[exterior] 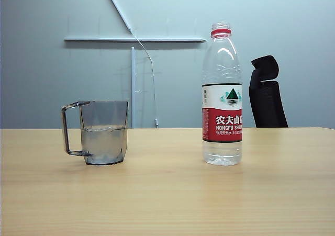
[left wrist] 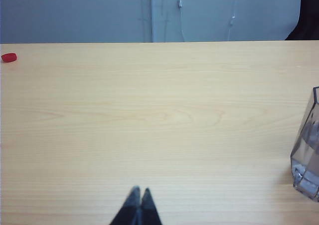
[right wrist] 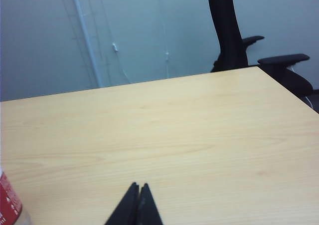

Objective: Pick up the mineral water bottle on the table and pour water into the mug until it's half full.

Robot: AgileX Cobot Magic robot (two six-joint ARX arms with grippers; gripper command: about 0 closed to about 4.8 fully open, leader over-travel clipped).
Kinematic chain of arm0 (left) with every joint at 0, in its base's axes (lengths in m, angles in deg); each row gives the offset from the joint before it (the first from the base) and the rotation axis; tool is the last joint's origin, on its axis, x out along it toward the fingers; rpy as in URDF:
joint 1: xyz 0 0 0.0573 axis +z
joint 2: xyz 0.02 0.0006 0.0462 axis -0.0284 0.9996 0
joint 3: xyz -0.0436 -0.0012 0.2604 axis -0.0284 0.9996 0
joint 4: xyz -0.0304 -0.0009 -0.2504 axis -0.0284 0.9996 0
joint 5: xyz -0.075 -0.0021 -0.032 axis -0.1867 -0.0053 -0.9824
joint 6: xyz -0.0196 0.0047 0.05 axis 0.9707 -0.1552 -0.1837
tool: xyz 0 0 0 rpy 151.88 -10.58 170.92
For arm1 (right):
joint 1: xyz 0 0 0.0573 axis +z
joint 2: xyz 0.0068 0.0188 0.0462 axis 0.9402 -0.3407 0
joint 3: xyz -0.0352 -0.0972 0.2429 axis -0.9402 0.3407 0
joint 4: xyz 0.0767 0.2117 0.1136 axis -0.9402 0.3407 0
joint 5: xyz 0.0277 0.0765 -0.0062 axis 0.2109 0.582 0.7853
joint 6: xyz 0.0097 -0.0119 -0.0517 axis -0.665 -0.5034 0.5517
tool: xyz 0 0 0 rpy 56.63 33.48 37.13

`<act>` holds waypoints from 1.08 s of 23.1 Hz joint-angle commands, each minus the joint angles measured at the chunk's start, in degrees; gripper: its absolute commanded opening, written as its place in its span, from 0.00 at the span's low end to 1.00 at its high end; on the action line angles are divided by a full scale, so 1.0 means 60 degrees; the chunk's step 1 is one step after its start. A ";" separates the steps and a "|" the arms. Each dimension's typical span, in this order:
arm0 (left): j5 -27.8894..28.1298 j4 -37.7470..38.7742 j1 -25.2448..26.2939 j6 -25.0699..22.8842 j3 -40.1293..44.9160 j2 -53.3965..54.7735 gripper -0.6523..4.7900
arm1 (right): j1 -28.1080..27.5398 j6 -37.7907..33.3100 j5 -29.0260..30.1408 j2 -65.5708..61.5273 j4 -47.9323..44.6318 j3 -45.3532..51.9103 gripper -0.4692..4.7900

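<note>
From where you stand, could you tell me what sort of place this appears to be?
Probably an office or lab room: a light-wood table, a black office chair behind it, and a plain grey wall with cables.

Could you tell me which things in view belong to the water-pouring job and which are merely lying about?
Belonging to the job:
- mineral water bottle, upright, uncapped, on the table
- mug, holding water
- left pincer, shut, holding nothing
- right pincer, shut, holding nothing

Lying about:
- red cap near the table's far edge
- black office chair behind the table
</note>
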 commanded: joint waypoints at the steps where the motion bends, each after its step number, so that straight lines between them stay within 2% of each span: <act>1: 0.0000 -0.0058 -0.0011 0.0029 -0.0025 0.0015 0.12 | -0.0255 0.0127 0.0193 0.0219 0.0270 0.0044 0.12; 10: 0.0000 -0.0062 -0.0011 0.0029 -0.0025 0.0015 0.12 | -0.0310 0.1315 0.0222 0.0197 0.0259 0.0044 0.12; 25: 0.0000 -0.0058 -0.0011 0.0029 -0.0025 0.0015 0.12 | -0.0302 0.1373 0.0189 0.0197 0.0262 0.0044 0.12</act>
